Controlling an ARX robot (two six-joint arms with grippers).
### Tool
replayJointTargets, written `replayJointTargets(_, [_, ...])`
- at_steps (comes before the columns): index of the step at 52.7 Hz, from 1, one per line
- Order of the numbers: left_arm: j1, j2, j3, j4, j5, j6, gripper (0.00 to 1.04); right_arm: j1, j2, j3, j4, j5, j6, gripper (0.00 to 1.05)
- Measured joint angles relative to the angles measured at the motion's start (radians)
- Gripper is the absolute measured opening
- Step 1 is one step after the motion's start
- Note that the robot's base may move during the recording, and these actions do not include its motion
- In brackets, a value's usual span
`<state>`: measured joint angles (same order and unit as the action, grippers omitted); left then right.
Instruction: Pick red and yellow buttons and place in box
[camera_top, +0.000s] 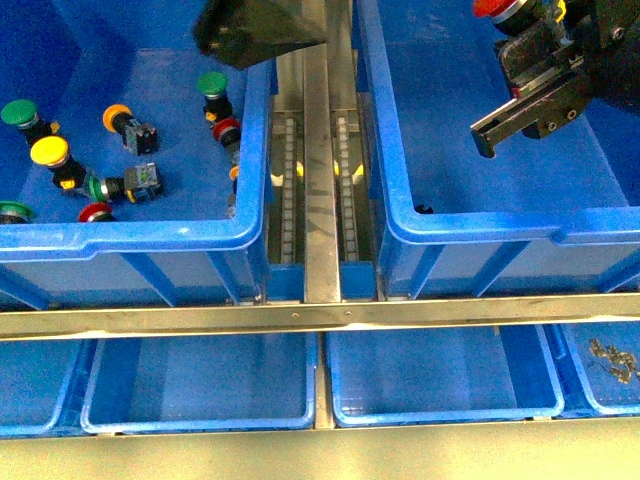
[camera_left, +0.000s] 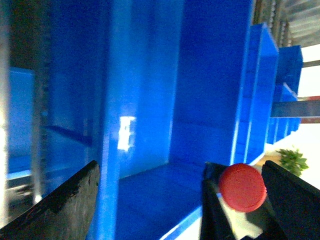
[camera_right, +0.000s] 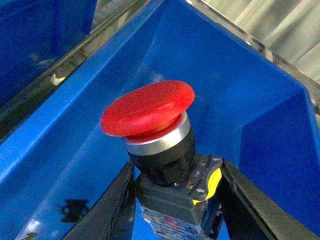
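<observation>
Plainly the right jaws pinch a red button (camera_right: 150, 107) over the box (camera_top: 480, 225); left jaws' state unclear

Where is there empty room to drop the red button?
Right bin: its floor is nearly all bare below the right gripper holding the red button, except a small dark bit at the near left corner. Left bin: crowded with buttons.

Right gripper (camera_right: 177, 185) — matte black, with two flat tapering fingers (camera_right: 112, 205) and a blocky body (camera_top: 545, 75) dotted with small round screws (camera_top: 560, 120). Left gripper (camera_left: 180, 172) — black too, its fingers (camera_left: 60, 210) rough and wedge-shaped, its housing (camera_top: 255, 30) glossy dark.
</observation>
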<state>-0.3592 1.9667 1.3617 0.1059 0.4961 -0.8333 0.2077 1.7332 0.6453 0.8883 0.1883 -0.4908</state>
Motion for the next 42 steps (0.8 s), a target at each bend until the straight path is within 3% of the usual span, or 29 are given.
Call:
replayJointTargets(8, [0.083, -0.135, -0.171, 0.024, -0.062, 0.144, 0.97, -0.018, -0.020, -0.019, -0.031, -0.011, -0.003, 0.40])
replayJointTargets(16, [0.174, -0.366, -0.391, 0.082, -0.195, 0.387, 0.97, -0.058, -0.081, -0.040, -0.112, -0.013, 0.025, 0.40])
replayJointTargets(28, [0.342, -0.588, -0.556, 0.028, -0.209, 0.494, 0.97, -0.116, -0.234, -0.048, -0.248, -0.027, 0.088, 0.40])
replayJointTargets(42, [0.527, -0.721, -0.705, -0.003, -0.237, 0.598, 0.97, -0.119, -0.388, -0.054, -0.394, -0.042, 0.120, 0.40])
